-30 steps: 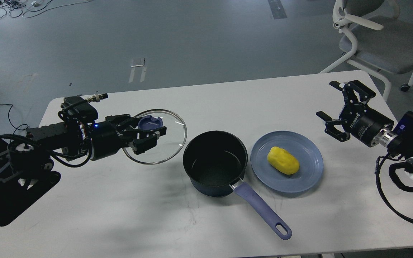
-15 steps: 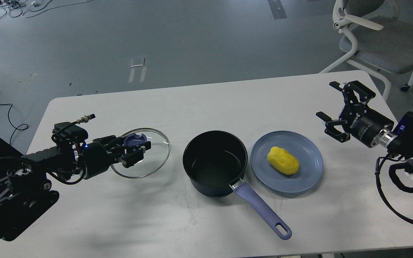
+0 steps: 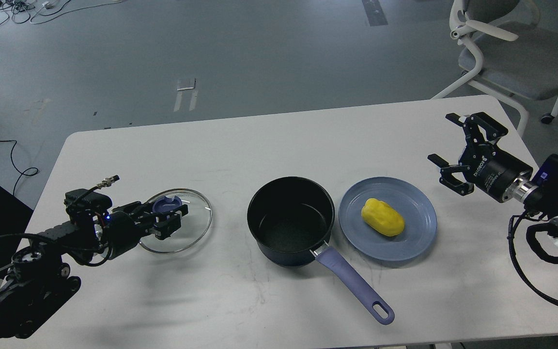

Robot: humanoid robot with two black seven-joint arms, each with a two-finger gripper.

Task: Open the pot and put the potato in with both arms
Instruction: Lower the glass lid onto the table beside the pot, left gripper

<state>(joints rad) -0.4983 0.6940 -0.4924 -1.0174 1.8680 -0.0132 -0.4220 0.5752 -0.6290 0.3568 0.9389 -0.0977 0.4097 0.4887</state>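
Left of the pot (image 3: 290, 220), the left gripper (image 3: 166, 219) holds the glass lid (image 3: 176, 220) by its blue knob, jaws closed on the knob. Over the last second this arm has carried the lid away from the pot and downward; the lid now sits low over the bench (image 3: 269, 140), well apart from the pot rim. Whether the lid rim already touches the bench cannot be determined from this view.

The pot stands open and empty, handle pointing toward the near edge. This indicates that the opening step is nearly complete; only release of the lid appears to remain.

Right of the pot, the potato (image 3: 382, 217) lies on the blue plate (image 3: 419, 232), just beside the pot. The right gripper (image 3: 458, 150) hovers further right of the plate, jaws wide and empty, essentially where it was a second ago. The potato transfer has not yet begun.

Hidden or unclear items:
- The lid knob is partly covered by the left jaws.
- Both arms are cut off at the view edges.
- Lid glass is transparent; its far rim is faint.
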